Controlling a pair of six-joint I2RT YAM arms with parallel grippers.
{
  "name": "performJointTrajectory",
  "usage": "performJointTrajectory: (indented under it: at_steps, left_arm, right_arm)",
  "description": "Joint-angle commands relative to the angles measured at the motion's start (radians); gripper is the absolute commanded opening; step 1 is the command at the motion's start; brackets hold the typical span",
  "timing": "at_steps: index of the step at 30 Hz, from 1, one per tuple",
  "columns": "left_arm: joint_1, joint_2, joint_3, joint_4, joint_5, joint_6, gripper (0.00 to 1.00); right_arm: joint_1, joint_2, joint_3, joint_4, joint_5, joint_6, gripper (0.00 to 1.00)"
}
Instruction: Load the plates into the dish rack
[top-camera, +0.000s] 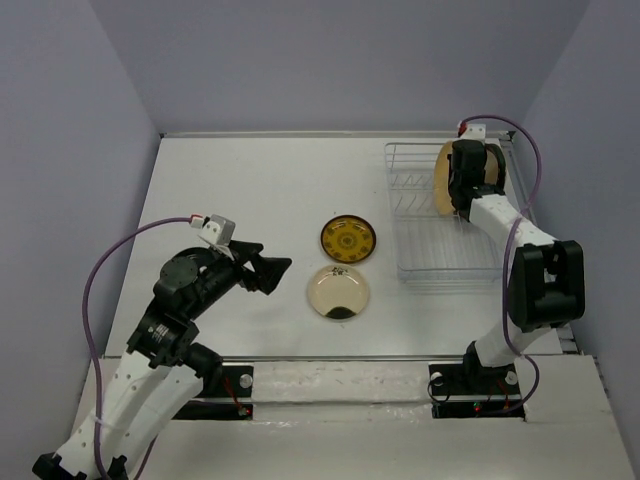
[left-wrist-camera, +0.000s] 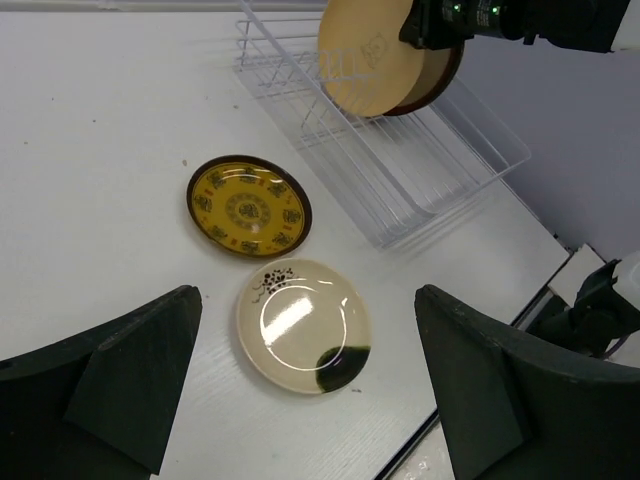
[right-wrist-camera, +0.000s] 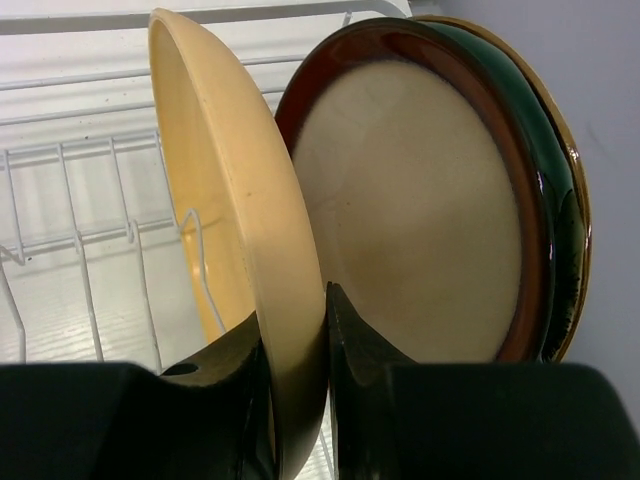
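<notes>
Now | right end effector (right-wrist-camera: 300, 330) pinching the orange-yellow plate (right-wrist-camera: 215, 200) by its rim, upright in the dish rack (top-camera: 420, 255) far right, beside the red-rimmed plate (right-wrist-camera: 420, 210) | best seated square between dividers before release | left end effector (top-camera: 278, 268) spread, near cream plate (left-wrist-camera: 303, 325) on counter (top-camera: 250, 180)

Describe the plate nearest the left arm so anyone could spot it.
On the table, left of the dish rack, two plates lie flat. The cream plate, nearer the front edge, has a dark blotch; the patterned plate is yellow, dark-rimmed.

Both arms (top-camera: 497, 215) white with black joints — purple cables (top-camera: 88, 305), black jaws.
</notes>
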Motion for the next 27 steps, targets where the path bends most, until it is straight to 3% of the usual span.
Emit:
performJointTrajectory:
  at_steps: [1, 2, 3, 6, 8, 11, 17, 20, 24, 27]
  left_arm:
    - [0.008, 0.040, 0.006, 0.011, -0.043, 0.007, 0.99]
    - [0.010, 0.063, 0.011, 0.002, -0.052, 0.002, 0.99]
    - [0.010, 0.075, 0.014, -0.001, -0.054, 0.001, 0.99]
    - [0.008, 0.129, 0.023, -0.005, -0.058, -0.021, 0.99]
    - [0.008, 0.160, 0.023, 0.004, -0.064, -0.040, 0.99]
    - [0.007, 0.190, 0.007, 0.059, -0.081, -0.109, 0.99]
    - [-0.007, 0.371, -0.026, 0.226, -0.136, -0.206, 0.99]
    - [-0.062, 0.469, -0.027, 0.287, -0.230, -0.228, 0.99]
    - [-0.120, 0.726, 0.037, 0.369, -0.314, -0.211, 0.99]
    - [-0.127, 0.879, 0.130, 0.393, -0.359, -0.180, 0.92]
  right_arm:
    - [-0.006, 0.032, -0.030, -0.018, -0.042, 0.130, 0.31]
    - [-0.006, 0.022, -0.020, -0.027, -0.018, 0.159, 0.49]
    - [-0.006, 0.012, -0.014, -0.045, -0.013, 0.171, 0.57]
    - [-0.006, -0.037, 0.035, -0.114, -0.011, 0.219, 0.78]
    - [-0.006, -0.081, 0.071, -0.150, -0.036, 0.251, 0.85]
    - [-0.006, -0.154, 0.088, -0.208, -0.076, 0.306, 0.88]
    - [-0.006, -0.385, -0.062, -0.196, -0.268, 0.438, 0.88]
    - [-0.006, -0.484, -0.156, -0.130, -0.362, 0.496, 0.89]
    - [-0.006, -0.632, -0.289, -0.070, -0.526, 0.542, 0.89]
    - [-0.006, -0.747, -0.377, -0.052, -0.609, 0.576, 0.83]
